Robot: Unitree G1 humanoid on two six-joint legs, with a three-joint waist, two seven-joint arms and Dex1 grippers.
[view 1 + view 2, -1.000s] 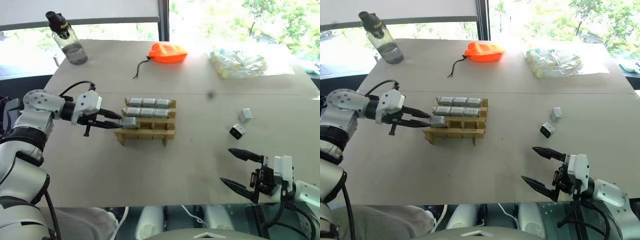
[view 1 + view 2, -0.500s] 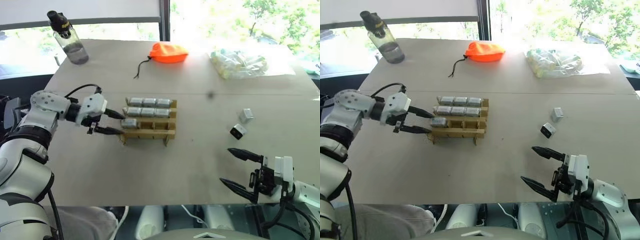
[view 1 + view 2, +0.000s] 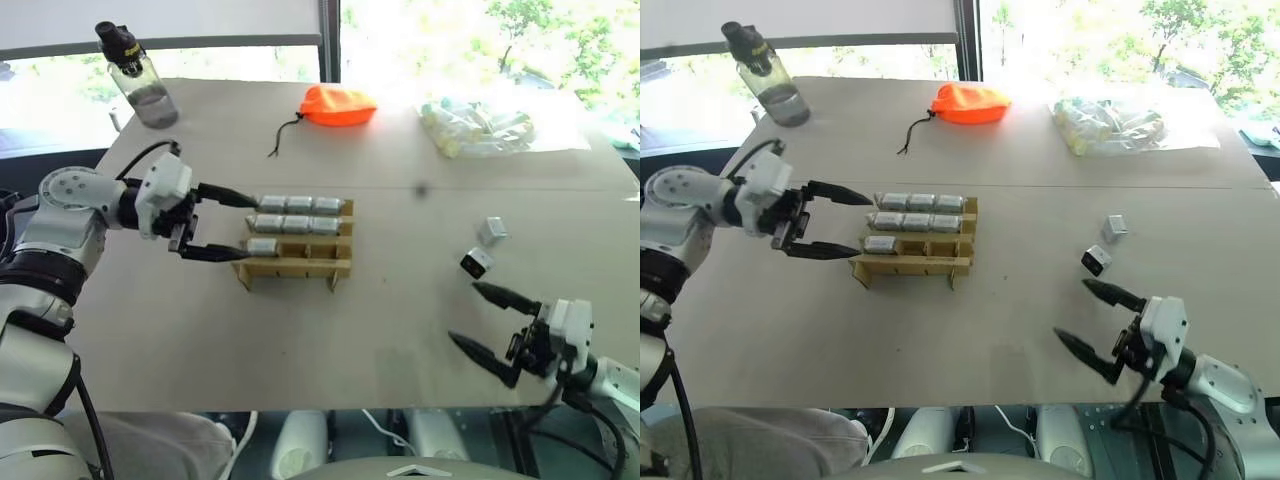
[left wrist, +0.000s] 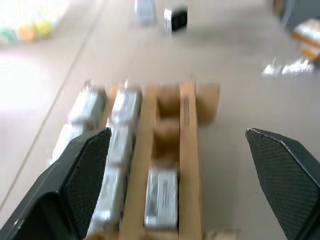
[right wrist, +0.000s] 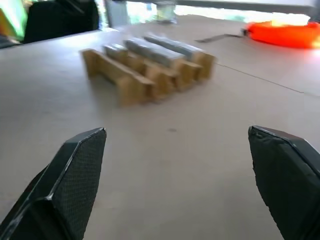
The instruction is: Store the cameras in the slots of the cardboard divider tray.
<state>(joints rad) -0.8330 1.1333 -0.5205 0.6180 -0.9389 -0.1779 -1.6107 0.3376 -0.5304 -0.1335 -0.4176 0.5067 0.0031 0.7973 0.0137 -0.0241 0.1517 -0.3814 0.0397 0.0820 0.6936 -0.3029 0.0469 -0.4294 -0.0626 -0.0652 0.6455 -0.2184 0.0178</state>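
The cardboard divider tray (image 3: 295, 256) stands near the middle of the table (image 3: 330, 340) and holds seven cameras in its slots. Two more cameras (image 3: 478, 263) lie on the table to its right, near the right gripper (image 3: 495, 322). The left gripper (image 3: 232, 224) hovers at the tray's left end. Both grippers are spread wide and hold nothing.

Beige table (image 3: 300, 330), bright windows (image 3: 480, 20), perhaps trees outside
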